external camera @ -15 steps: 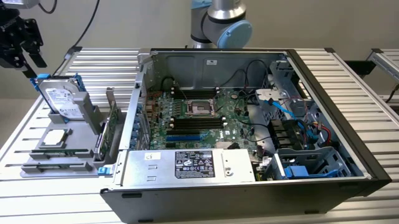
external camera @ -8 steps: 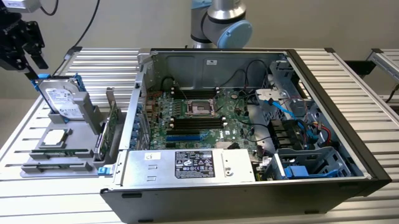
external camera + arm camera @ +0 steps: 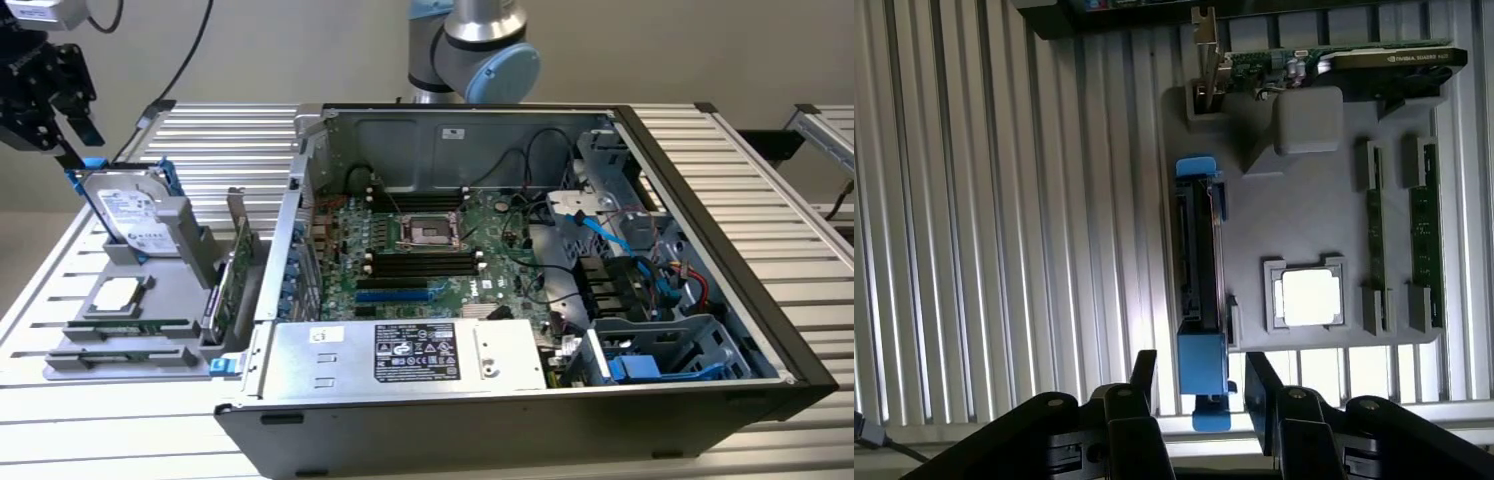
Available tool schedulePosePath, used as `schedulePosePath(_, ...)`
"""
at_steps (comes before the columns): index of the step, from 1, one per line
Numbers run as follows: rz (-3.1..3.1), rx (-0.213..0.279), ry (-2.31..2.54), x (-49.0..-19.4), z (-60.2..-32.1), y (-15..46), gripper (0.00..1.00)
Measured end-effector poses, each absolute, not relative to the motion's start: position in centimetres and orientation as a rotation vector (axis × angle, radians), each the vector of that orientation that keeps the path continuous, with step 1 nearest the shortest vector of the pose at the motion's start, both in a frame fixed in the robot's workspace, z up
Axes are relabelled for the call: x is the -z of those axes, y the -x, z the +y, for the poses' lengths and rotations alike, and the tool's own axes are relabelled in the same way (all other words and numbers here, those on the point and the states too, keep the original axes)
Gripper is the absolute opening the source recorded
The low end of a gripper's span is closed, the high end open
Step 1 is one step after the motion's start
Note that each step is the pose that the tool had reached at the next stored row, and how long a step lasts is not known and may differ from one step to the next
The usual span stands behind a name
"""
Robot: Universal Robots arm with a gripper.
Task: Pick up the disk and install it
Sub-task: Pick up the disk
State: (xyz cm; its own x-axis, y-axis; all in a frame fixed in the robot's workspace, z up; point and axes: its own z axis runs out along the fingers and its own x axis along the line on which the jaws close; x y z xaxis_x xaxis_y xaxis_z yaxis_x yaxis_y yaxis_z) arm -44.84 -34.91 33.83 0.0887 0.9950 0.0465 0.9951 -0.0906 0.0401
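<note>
Right: gripper [image 3: 76, 140] [image 3: 1202, 362] open above the disk [image 3: 131, 215] [image 3: 1199, 250], fingers [image 3: 1144, 372] straddling its blue end without touching. Disk stands on edge in gray holder [image 3: 78, 352] [image 3: 1314, 220] beside computer case [image 3: 534, 432].

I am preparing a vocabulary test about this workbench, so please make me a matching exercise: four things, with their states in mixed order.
Things:
1. disk
2. CPU chip
3. tool
4. computer case

States:
a. lies flat in a square recess
b. side panel off, inside visible
c. stands on edge, blue-framed
d. open, just over the disk's end

Pairs: 1-c, 2-a, 3-d, 4-b
</note>
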Motion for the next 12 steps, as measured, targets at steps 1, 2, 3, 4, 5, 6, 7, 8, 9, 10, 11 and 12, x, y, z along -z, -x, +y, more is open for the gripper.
schedulePosePath(1, -2.118, 0.096, 2.317, -33.81, -34.91, 44.84, 0.48)
schedulePosePath(2, -2.119, 0.094, 2.317, -33.76, -34.91, 44.84, 0.48)
schedulePosePath(3, -2.119, 0.094, 2.317, -33.69, -34.92, 44.84, 0.48)
schedulePosePath(4, -2.121, 0.094, 2.316, -33.57, -34.91, 44.84, 0.48)
schedulePosePath(5, -2.126, 0.093, 2.311, -33.48, -34.91, 44.84, 0.48)
schedulePosePath(6, -2.135, 0.093, 2.303, -33.39, -34.91, 44.84, 0.48)
schedulePosePath(7, -2.146, 0.093, 2.291, -33.3, -34.9, 44.85, 0.48)
schedulePosePath(8, -2.159, 0.092, 2.278, -33.22, -34.9, 44.84, 0.48)
schedulePosePath(9, -2.173, 0.091, 2.263, -33.15, -34.9, 44.85, 0.48)
schedulePosePath(10, -2.186, 0.09, 2.249, -33.07, -34.91, 44.84, 0.48)
schedulePosePath(11, -2.196, 0.089, 2.239, -33.0, -34.91, 44.84, 0.48)
schedulePosePath(12, -2.2, 0.089, 2.234, -32.91, -34.91, 44.84, 0.48)
